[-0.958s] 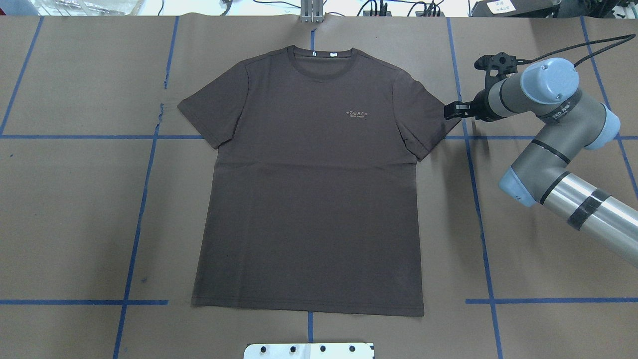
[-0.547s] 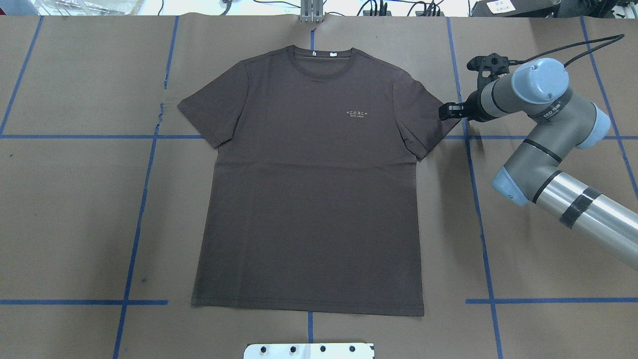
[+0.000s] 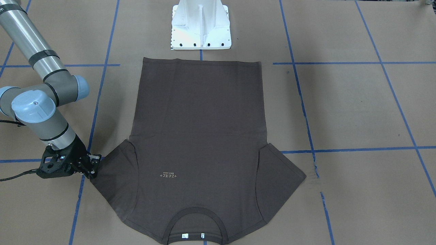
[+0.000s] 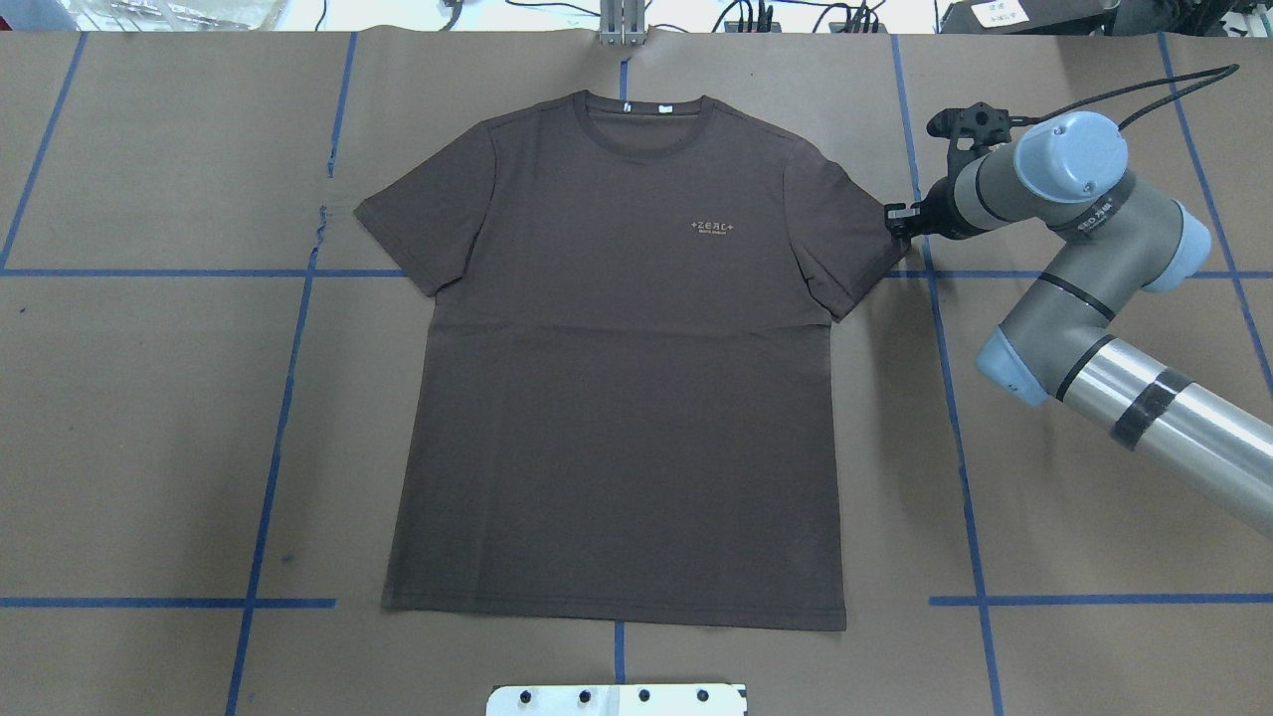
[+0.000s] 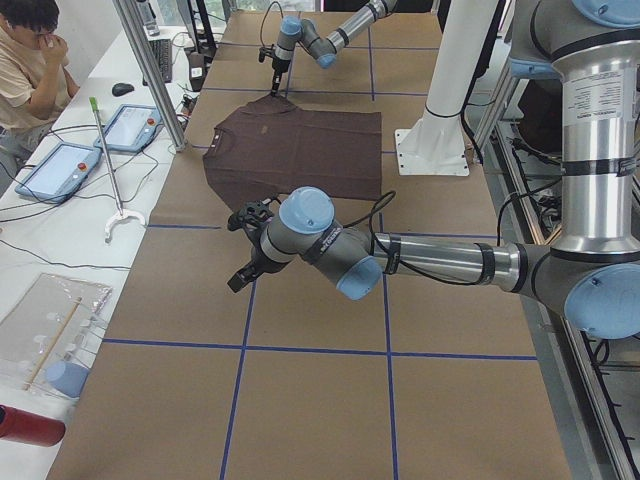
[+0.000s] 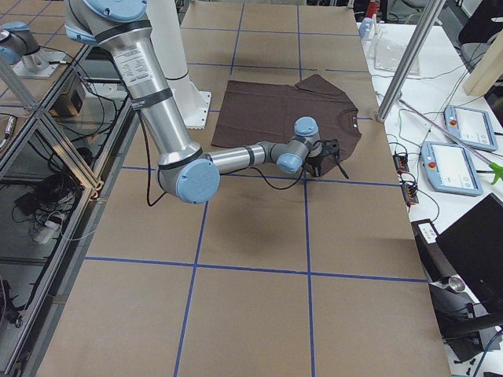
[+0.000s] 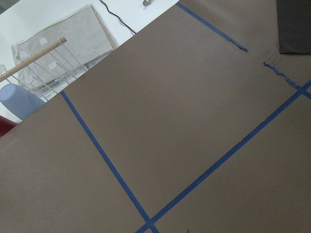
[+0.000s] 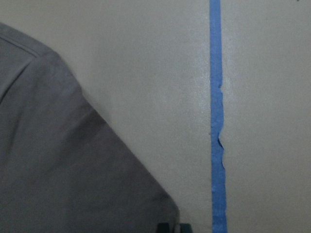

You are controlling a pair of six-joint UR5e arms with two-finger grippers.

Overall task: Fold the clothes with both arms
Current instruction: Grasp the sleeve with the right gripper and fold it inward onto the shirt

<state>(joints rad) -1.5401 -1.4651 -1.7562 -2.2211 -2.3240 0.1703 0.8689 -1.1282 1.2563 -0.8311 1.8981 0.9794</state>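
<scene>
The dark brown short-sleeved T-shirt (image 4: pixel 617 398) lies flat, centred on the brown paper-covered bench (image 4: pixel 149 428). My silver-grey right arm (image 4: pixel 1054 199) sits low at its sleeve tip, likely to pinch it. Its jaws are closing and no longer spread.

Surface: table under brown paper (image 4: pixel 149 447) | Markings: blue tape (image 4: pixel 149 271) in a wide grid, torn in places | Beyond the far edge: white bench (image 5: pixel 40 240), two tablets (image 5: pixel 60 168), cables, a seated person (image 5: pixel 25 60) | Light: bright, even
</scene>
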